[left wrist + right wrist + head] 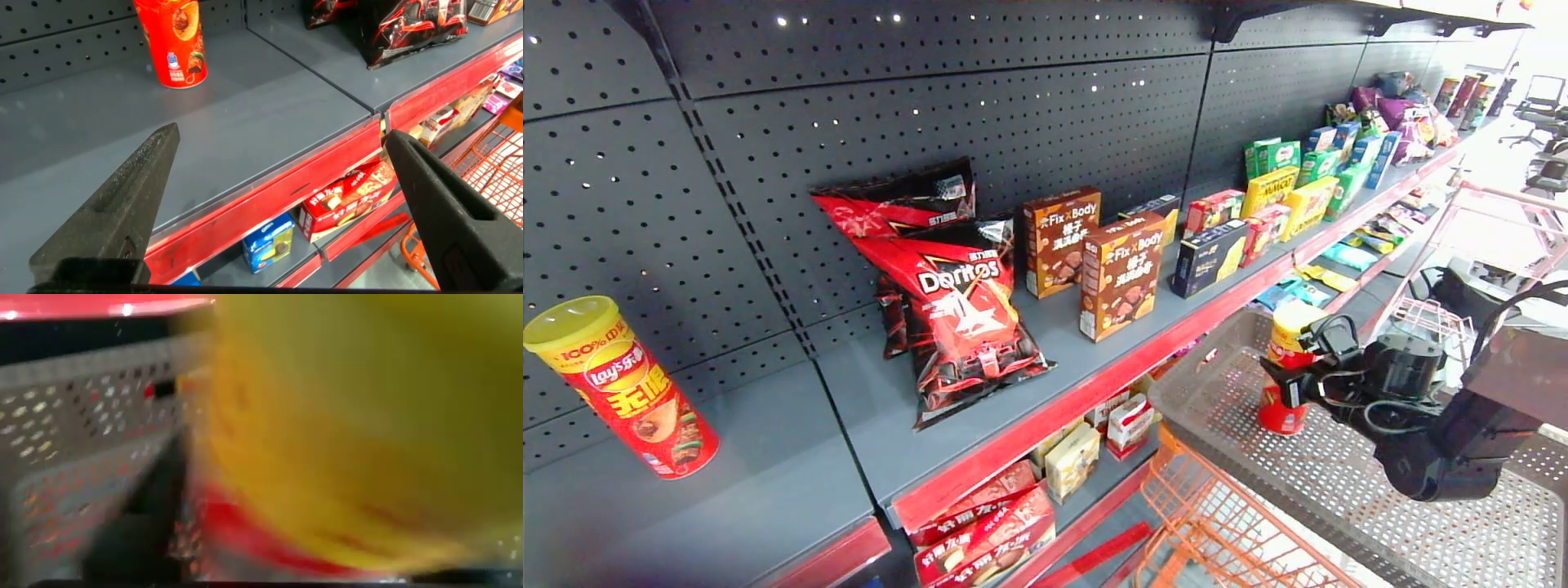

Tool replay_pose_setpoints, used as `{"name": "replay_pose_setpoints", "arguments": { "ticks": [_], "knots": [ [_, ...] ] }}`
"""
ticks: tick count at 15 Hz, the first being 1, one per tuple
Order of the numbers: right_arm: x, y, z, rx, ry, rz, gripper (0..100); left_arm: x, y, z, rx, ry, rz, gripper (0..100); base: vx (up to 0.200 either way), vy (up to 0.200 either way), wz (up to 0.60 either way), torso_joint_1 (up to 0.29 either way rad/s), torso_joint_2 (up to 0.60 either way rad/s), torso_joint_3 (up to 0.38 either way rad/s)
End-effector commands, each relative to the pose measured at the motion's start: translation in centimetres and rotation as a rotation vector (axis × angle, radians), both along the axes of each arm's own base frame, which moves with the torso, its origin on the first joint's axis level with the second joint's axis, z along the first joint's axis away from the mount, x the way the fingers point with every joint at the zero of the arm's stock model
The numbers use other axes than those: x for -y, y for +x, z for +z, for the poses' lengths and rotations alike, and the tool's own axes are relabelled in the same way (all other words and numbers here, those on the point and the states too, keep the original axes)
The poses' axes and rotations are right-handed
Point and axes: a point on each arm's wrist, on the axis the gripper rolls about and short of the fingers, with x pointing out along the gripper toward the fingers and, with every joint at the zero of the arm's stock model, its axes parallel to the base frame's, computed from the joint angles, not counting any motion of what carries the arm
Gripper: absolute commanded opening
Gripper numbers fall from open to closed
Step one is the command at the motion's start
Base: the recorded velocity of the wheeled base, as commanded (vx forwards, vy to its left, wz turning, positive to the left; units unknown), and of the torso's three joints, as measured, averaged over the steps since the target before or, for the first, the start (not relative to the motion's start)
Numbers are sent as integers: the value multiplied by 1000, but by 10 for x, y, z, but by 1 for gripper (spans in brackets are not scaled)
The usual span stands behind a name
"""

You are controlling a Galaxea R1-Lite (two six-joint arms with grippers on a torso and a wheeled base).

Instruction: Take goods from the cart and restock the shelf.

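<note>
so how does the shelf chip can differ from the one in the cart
The shelf can stands free on the grey shelf; the cart can stands in the cart's tray with the right gripper at it. The shelf can shows whole; the cart can is partly hidden. Both are red with yellow lids.

I see a red chip can with a yellow lid (1286,367) standing upright in the cart's grey perforated basket (1339,506), at the corner nearest the shelf. A matching can (625,388), red with a yellow lid, stands upright on the left bay of the grey, red-edged shelf (792,465), set back close to its perforated back panel.
</note>
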Motion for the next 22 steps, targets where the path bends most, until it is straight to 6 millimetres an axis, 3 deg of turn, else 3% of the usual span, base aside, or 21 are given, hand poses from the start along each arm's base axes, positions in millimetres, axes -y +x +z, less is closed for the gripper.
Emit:
{"name": "replay_pose_setpoints", "arguments": {
  "ticks": [1,5,8,9,10,11,13,15,17,19,22],
  "knots": [
    [3,3,-12,-15,-4,-6,0,0,0,0,-1,0,1,100,0,0,0,0,0,0],
    [13,-2,15,52,-3,-32,0,0,0,0,-1,0,1,100,0,0,0,0,0,0],
    [21,-36,61,121,2,-65,0,0,0,0,-1,0,1,100,0,0,0,0,0,0],
    [21,-71,89,164,0,-69,0,0,0,0,-1,0,1,100,0,0,0,0,0,0],
    [20,-91,102,186,0,-71,0,0,0,0,-1,0,1,100,0,0,0,0,0,0],
    [17,-125,123,233,-1,-69,0,0,0,0,-1,0,1,100,0,0,0,0,0,0],
    [5,-161,162,347,44,-81,0,0,0,0,-1,0,1,100,0,0,0,0,0,0],
    [-10,-180,180,405,87,-139,0,0,0,0,-1,0,1,100,0,0,0,0,0,0],
    [-26,-227,207,476,150,-163,0,0,0,0,-1,0,1,100,0,0,0,0,0,0],
    [-25,-258,212,435,158,-205,0,0,0,0,-1,0,1,100,0,0,0,0,0,0],
    [-12,-308,200,284,108,-290,0,0,0,0,-1,0,1,100,0,0,0,0,0,0]
  ]
}}
